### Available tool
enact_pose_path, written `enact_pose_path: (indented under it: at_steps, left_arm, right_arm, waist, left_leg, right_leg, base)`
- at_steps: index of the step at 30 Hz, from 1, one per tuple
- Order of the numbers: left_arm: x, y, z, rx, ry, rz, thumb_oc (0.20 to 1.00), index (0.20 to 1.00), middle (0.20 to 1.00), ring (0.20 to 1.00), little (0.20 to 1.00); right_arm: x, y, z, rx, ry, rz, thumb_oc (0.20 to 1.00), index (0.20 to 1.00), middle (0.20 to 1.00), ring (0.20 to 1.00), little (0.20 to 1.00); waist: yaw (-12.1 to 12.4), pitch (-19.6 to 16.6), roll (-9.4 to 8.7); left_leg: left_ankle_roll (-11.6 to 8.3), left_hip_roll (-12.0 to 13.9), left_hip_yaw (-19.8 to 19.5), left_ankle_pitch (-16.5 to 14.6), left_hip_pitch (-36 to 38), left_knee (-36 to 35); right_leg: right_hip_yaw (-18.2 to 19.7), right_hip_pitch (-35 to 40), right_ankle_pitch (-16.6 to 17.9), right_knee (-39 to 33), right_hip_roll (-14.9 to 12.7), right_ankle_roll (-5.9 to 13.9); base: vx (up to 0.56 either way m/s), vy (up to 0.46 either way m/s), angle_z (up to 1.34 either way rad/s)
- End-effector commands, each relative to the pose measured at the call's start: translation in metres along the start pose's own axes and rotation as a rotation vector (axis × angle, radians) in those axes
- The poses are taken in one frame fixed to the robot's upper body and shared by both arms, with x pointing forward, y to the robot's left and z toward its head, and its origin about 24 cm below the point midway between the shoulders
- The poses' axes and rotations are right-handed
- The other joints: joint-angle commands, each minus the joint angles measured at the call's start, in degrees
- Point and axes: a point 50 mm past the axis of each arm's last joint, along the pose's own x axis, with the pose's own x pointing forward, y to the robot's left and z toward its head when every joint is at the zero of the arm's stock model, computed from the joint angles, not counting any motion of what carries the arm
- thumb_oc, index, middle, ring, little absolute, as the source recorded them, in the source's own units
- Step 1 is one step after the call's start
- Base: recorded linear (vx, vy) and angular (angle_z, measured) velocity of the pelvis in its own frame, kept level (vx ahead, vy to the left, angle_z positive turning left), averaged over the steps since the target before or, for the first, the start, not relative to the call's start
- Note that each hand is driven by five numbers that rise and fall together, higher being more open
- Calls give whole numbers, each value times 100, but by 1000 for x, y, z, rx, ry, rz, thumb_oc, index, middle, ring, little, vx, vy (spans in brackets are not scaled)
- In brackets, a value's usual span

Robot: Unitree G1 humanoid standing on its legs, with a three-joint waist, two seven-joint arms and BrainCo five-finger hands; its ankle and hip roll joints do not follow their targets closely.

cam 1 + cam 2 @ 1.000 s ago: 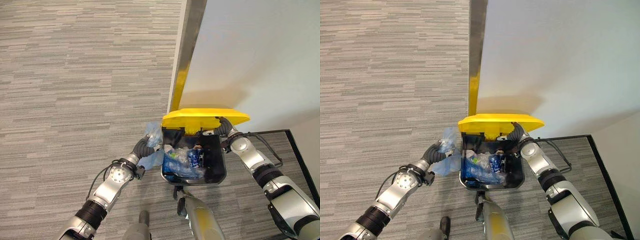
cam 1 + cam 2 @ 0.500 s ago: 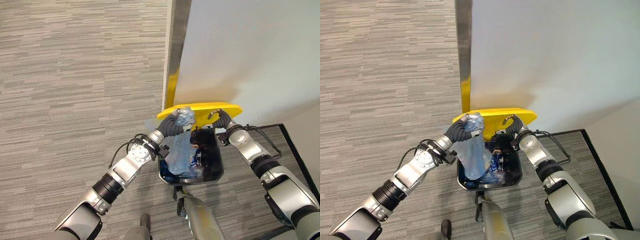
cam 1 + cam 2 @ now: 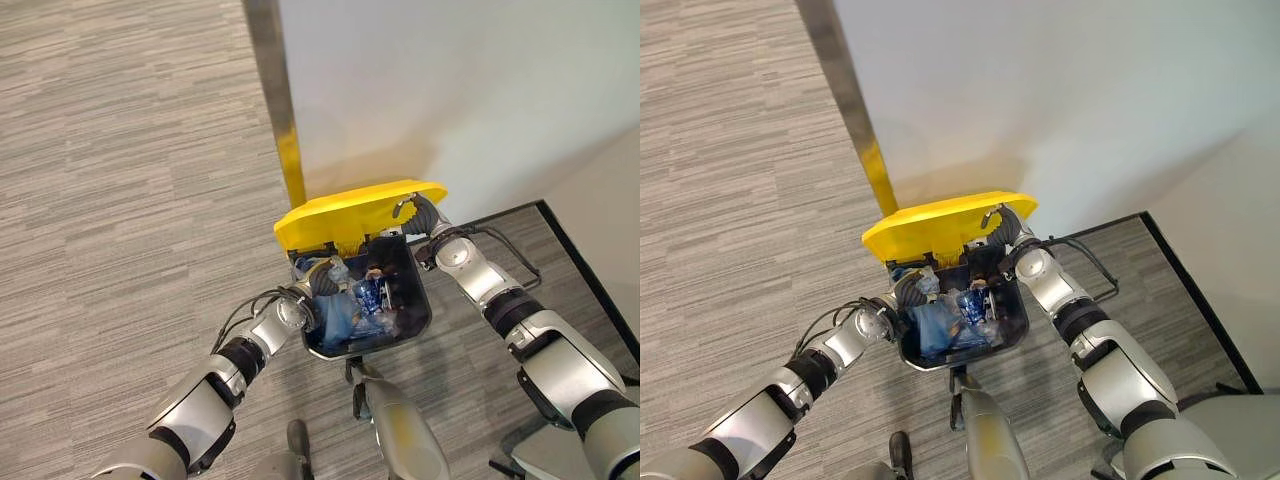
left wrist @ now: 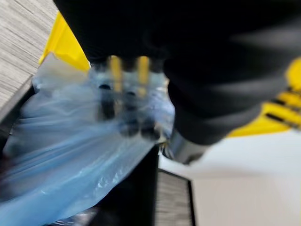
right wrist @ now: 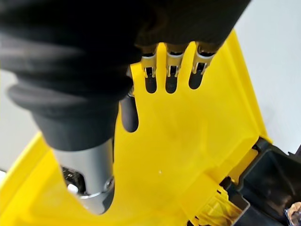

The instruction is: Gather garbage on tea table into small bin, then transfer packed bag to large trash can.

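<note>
Fingers of the right hand [image 5: 155, 70] lie straight and slightly spread, flat against the underside of the raised yellow plastic lid [image 5: 197, 155], with the thumb apart from them and also pressing on the yellow surface. In the head views this hand [image 3: 412, 207] sits at the far right edge of the lid [image 3: 350, 212], which stands tilted up over the back of the large black trash can [image 3: 418, 315].

Fingers of the left hand [image 4: 120, 101] curl down into the crumpled top of the pale blue translucent plastic bag [image 4: 61, 155], clamped on the film; the wrist view is blurred, so the thumb's place cannot be told. Seen from the head, the left hand [image 3: 316, 277] reaches over the near left rim of the can, just under the lifted lid, with the bag [image 3: 335, 312] hanging below it inside the opening. The bag rests among other rubbish already in the can, including blue and clear wrappers [image 3: 375, 298] towards the middle.

The can stands on grey striped carpet [image 3: 110, 200], close against a white wall panel [image 3: 450, 80] whose edge carries a vertical metal strip [image 3: 268, 70]. A thin black frame line [image 3: 575, 255] runs across the floor to the right of the can, beside the right arm.
</note>
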Motion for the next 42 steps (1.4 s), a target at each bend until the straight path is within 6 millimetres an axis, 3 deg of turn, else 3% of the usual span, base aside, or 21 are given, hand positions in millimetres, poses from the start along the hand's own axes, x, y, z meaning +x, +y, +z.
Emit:
enact_pose_path:
  at_steps: [1,6,7,11,17,20,21,22,23,26,27,29,32,33,35,36,37,38,39,42]
  left_arm:
    - [2,15,16,48,-89,63,1000,1000,1000,1000,1000]
    - [-5,13,-10,63,4,56,1000,1000,1000,1000,1000]
    - [-14,14,-25,33,42,65,1000,1000,1000,1000,1000]
    - [-23,17,-37,-17,60,89,1000,1000,1000,1000,1000]
    - [-46,25,-52,-103,55,151,1000,1000,1000,1000,1000]
    - [-66,30,-66,-199,68,206,1000,1000,1000,1000,1000]
    - [-81,31,-81,-272,105,235,1000,1000,1000,1000,1000]
    - [-81,31,-82,-272,107,234,1000,1000,1000,1000,1000]
    - [-100,32,-101,-348,165,277,1000,1000,1000,1000,1000]
    - [-131,30,-129,-415,265,334,1000,1000,1000,1000,1000]
    - [-131,30,-130,-415,267,333,1000,1000,1000,1000,1000]
    - [-162,24,-156,-484,379,390,1000,1000,1000,1000,1000]
    - [-188,15,-178,-521,495,423,1000,1000,1000,1000,1000]
    - [-195,13,-183,-532,526,432,1000,1000,1000,1000,1000]
    - [-201,10,-189,-557,560,448,1000,1000,1000,1000,1000]
    - [-208,3,-195,-571,603,441,1000,1000,1000,1000,1000]
    - [-209,2,-195,-575,610,441,1000,1000,1000,1000,1000]
    - [-209,2,-195,-574,610,442,1000,1000,1000,1000,1000]
    - [-211,2,-199,-568,632,443,1000,1000,1000,1000,1000]
    - [-211,-1,-196,-576,624,437,1000,1000,1000,1000,1000]
  right_arm:
    - [12,-23,49,37,-174,-80,1000,1000,1000,1000,1000]
    - [6,-19,36,58,-155,-69,1000,1000,1000,1000,1000]
    - [-1,-16,26,71,-143,-56,1000,1000,1000,1000,1000]
    - [-8,-14,16,83,-128,-51,1000,1000,1000,1000,1000]
    - [-29,-1,-15,119,-61,-27,1000,1000,1000,1000,1000]
    - [-46,8,-36,159,-9,-20,1000,1000,1000,1000,1000]
    - [-55,9,-47,177,17,-27,1000,1000,1000,1000,1000]
    - [-55,10,-47,178,18,-25,1000,1000,1000,1000,1000]
    - [-64,10,-54,204,31,-33,1000,1000,1000,1000,1000]
    - [-79,10,-68,215,68,-38,1000,1000,1000,1000,1000]
    - [-80,11,-68,216,69,-37,1000,1000,1000,1000,1000]
    - [-94,11,-83,241,114,-47,1000,1000,1000,1000,1000]
    - [-109,18,-101,263,184,-32,1000,1000,1000,1000,1000]
    - [-114,22,-106,265,208,-18,1000,1000,1000,1000,1000]
    - [-118,29,-111,261,238,4,1000,1000,1000,1000,1000]
    - [-134,38,-127,270,308,21,1000,1000,1000,1000,1000]
    - [-141,41,-133,276,336,25,1000,1000,1000,1000,1000]
    - [-141,41,-133,276,335,25,1000,1000,1000,1000,1000]
    - [-155,47,-146,292,400,31,1000,1000,1000,1000,1000]
    - [-172,55,-159,285,471,53,1000,1000,1000,1000,1000]
  waist:
    - [116,104,-218]
    - [71,68,-232]
    - [64,42,-242]
    - [103,-16,-269]
    - [230,-145,-285]
    - [332,-239,-298]
    - [394,-268,-327]
    - [388,-272,-329]
    - [476,-279,-358]
    - [592,-219,-410]
    - [589,-221,-414]
    - [698,-195,-453]
    - [762,-242,-459]
    - [753,-217,-458]
    - [772,-187,-435]
    - [821,-197,-284]
    - [838,-247,-230]
    - [839,-263,-247]
    - [860,-338,-144]
    - [887,-508,-284]
  left_leg:
    - [295,-447,-141,-1029,166,656]
    - [318,-462,-182,-1097,25,860]
    - [318,-469,-233,-1132,-38,984]
    - [326,-472,-269,-1168,-80,1072]
    - [355,-501,-341,-1193,-4,1074]
    - [369,-513,-391,-1202,93,1064]
    - [373,-526,-432,-1201,142,1087]
    - [373,-524,-437,-1201,149,1087]
    - [388,-558,-460,-1203,183,1120]
    - [448,-664,-477,-1214,174,1273]
    - [449,-666,-478,-1216,174,1279]
    - [521,-800,-471,-1161,93,1396]
    - [571,-833,-468,-1032,153,1271]
    - [588,-839,-450,-956,162,1227]
    - [598,-797,-445,-817,142,1125]
    - [616,-662,-427,-582,-69,1031]
    - [612,-597,-439,-479,-127,930]
    - [613,-613,-435,-456,-146,918]
    - [588,-441,-434,-347,-284,886]
    - [461,-416,-465,-270,-403,869]
  right_leg:
    - [-185,-359,784,-339,-466,597]
    - [-21,-365,834,-380,-437,594]
    - [134,-347,864,-413,-420,596]
    - [211,-310,895,-450,-405,591]
    - [259,-158,923,-496,-421,603]
    - [223,-19,939,-536,-477,622]
    - [199,80,958,-574,-519,641]
    - [193,92,960,-581,-519,641]
    - [137,194,977,-638,-556,665]
    - [73,336,1082,-739,-661,746]
    - [72,342,1086,-744,-663,747]
    - [-38,436,1084,-825,-744,817]
    - [-163,484,1003,-773,-771,836]
    - [-163,446,1137,-615,-767,876]
    - [-206,428,1028,-364,-752,911]
    - [-19,550,350,489,-623,667]
    - [152,590,116,852,-537,586]
    - [162,564,127,851,-550,586]
    - [411,689,-288,1446,-419,506]
    - [578,1229,-445,730,-235,421]
  base:
    - [0,0,0]
    - [4,-1,2]
    - [6,-10,8]
    - [-8,-11,10]
    - [-12,-7,11]
    - [-23,-9,13]
    - [-29,-10,18]
    - [-73,0,11]
    - [-69,15,17]
    - [-96,31,11]
    - [-156,70,3]
    - [-165,87,10]
    - [-96,64,1]
    - [-145,61,-11]
    - [-185,40,-24]
    - [-228,21,-27]
    - [-235,20,-11]
    - [-94,-57,4]
    - [-50,-97,6]
    - [49,-181,4]
